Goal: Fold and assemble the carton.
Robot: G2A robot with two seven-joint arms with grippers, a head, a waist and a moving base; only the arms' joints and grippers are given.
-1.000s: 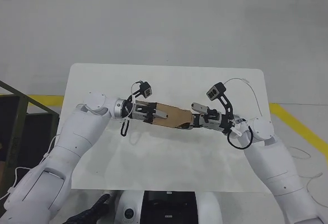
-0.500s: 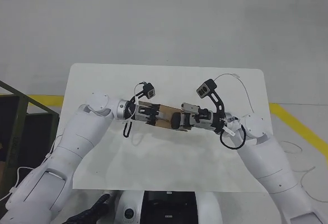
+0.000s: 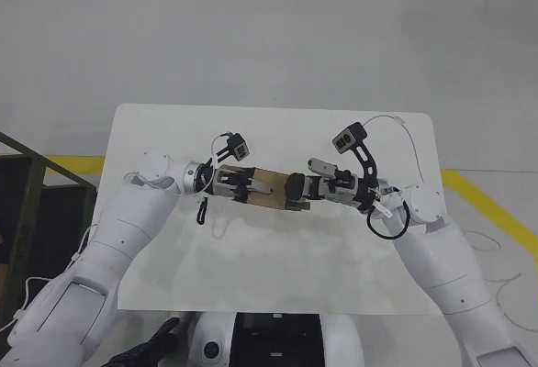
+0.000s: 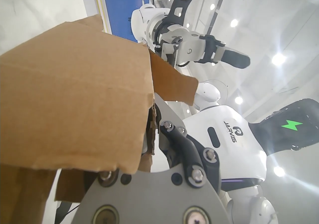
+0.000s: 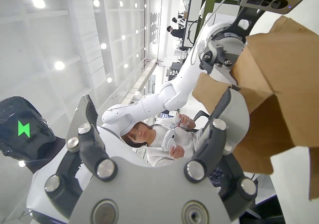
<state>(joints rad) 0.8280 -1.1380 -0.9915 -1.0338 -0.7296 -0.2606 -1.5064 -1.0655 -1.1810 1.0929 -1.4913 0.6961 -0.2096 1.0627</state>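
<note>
Two grippers meet at the brown carton (image 3: 271, 187), which is held off the white table (image 3: 278, 266), over its middle. My left gripper (image 3: 241, 183) is clamped on one end of the carton. My right gripper (image 5: 157, 98) is spread wide at the other end, one finger (image 5: 224, 110) lying against a flap.

Plain brown carton (image 3: 267, 187), white table (image 3: 278, 128), yellow floor line (image 3: 84, 165), grey floor (image 3: 269, 46)

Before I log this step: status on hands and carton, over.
Left hand shut on carton. Right hand open, one finger against a flap. Carton between hands, flaps loose. No obstruction seen.
</note>
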